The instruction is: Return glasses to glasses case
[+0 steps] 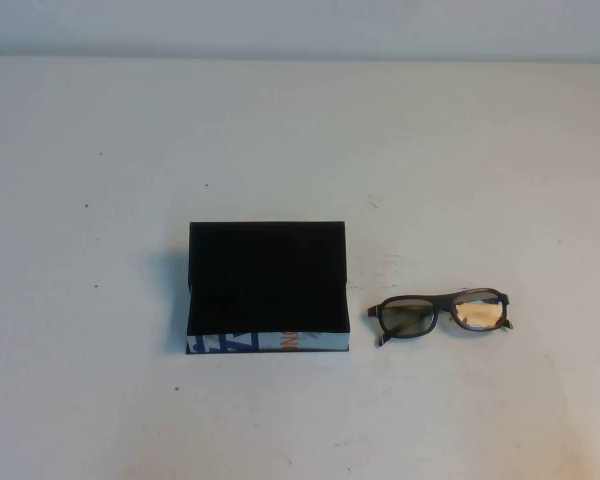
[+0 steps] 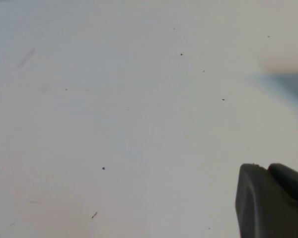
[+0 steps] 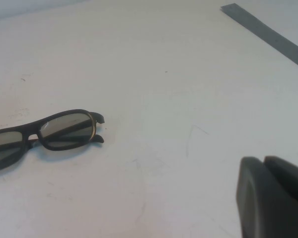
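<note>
Glasses case (image 1: pixel 268 288) lies open, nothing inside; glasses (image 1: pixel 440 313) just beside it; both grippers' finger state cannot be told

A wide white matte bench (image 1: pixel 100 150) fills the scene, flecked with small dark specks. A grey flat tape strip (image 3: pixel 268 34) lies diagonally across one corner.

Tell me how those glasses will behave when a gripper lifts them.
The glasses look plastic-framed, so probably light and fairly stiff. The smooth plastic may slip, and the lenses could scratch. Lying flat beside the case, they shouldn't roll. Left gripper and right gripper hover over the table.
</note>
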{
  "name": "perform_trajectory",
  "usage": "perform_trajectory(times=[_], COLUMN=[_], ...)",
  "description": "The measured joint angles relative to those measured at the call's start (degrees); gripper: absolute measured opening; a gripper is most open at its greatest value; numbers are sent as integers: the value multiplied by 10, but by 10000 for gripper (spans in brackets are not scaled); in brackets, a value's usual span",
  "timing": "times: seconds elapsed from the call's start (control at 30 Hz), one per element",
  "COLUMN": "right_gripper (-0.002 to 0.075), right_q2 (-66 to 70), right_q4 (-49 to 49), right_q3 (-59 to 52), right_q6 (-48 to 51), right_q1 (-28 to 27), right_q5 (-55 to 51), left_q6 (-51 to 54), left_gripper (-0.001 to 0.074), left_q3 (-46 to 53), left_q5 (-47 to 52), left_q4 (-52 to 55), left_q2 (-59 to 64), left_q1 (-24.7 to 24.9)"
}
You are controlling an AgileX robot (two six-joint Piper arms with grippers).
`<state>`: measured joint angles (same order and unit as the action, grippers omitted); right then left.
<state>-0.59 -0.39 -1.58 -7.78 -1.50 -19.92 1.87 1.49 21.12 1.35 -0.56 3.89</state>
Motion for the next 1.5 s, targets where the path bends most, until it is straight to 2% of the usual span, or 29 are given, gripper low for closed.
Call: perform_trajectory(times=[1.27,1.37,1.5], right_gripper=[-11,-11,-11], right_q2=[0,0,0], right_q4=[0,9,67], right_q3=[0,0,0], right_q6=[0,0,0], right_q1=[0,0,0], right_q5=[1,20,85], left_q6=[0,0,0], left_gripper=[-1,-1,-1], left_q3=[0,0,0], left_q5=[0,0,0], left_q4=[0,0,0], left_q2=[0,0,0], left_q1=[0,0,0])
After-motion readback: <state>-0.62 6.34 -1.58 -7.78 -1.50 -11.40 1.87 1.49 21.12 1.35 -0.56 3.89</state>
